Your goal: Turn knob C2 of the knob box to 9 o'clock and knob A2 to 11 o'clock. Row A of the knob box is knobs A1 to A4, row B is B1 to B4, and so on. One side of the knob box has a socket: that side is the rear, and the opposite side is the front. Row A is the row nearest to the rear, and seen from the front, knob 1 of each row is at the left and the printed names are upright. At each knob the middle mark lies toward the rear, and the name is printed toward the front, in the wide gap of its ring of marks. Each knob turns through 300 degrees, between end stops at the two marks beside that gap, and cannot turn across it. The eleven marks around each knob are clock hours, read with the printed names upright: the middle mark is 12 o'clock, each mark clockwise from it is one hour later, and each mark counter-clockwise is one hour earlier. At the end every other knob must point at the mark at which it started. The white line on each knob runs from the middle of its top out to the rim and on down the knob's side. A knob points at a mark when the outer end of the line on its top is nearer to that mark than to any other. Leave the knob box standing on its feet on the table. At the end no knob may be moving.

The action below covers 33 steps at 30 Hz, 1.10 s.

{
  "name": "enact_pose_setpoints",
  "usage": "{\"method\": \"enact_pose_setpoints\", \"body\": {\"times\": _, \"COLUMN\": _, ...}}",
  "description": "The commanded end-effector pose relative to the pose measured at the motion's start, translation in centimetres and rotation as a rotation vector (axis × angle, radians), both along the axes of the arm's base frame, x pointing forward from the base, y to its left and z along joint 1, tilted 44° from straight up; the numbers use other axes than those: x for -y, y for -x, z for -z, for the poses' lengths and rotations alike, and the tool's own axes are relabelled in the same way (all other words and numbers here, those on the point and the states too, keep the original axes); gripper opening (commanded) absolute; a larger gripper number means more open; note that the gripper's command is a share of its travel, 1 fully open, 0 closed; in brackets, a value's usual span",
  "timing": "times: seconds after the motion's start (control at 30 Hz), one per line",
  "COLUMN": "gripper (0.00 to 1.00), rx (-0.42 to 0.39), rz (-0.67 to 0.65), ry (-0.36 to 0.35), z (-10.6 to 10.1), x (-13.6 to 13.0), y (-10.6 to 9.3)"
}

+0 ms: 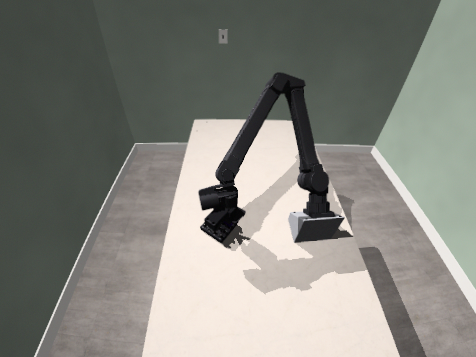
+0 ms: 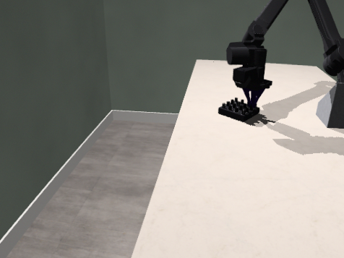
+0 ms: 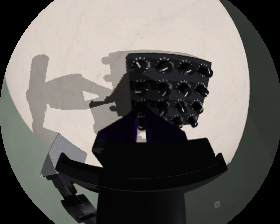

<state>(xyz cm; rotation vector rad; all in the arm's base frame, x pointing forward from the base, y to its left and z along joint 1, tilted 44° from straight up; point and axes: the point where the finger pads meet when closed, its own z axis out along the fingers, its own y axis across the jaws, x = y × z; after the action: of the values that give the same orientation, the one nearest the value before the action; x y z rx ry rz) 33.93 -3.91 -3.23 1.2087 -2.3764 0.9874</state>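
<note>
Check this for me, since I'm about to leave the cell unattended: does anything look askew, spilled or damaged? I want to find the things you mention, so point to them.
Nothing stands out. The knob box [image 2: 231,114] [image 3: 146,76] sits level on the table [image 1: 270,315] [image 2: 217,184] [image 3: 100,30], with no spill or breakage visible. The tool [image 2: 251,105] [image 3: 142,116] hides part of it, so I cannot vouch for every knob.

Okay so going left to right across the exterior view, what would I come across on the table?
Knob box, then arm base. The gripper overlaps the box, so I've left it out.
</note>
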Motion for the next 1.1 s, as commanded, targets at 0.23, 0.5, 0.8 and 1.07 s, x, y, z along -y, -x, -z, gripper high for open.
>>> {"method": "enact_pose_setpoints", "body": {"times": 0.23, "gripper": 0.07, "rx": 0.001, "rz": -0.005, "ry": -0.007, "z": 0.17, "x": -0.03, "y": -0.35}}
{"method": "enact_pose_setpoints", "body": {"times": 0.5, "gripper": 0.18, "rx": 0.002, "rz": -0.005, "ry": -0.007, "z": 0.17, "x": -0.02, "y": -0.35}}
{"method": "enact_pose_setpoints", "body": {"times": 0.8, "gripper": 0.18, "rx": 0.002, "rz": -0.005, "ry": -0.007, "z": 0.17, "x": -0.02, "y": -0.35}}
{"method": "enact_pose_setpoints", "body": {"times": 1.07, "gripper": 0.18, "rx": 0.002, "rz": -0.005, "ry": -0.007, "z": 0.17, "x": -0.02, "y": -0.35}}
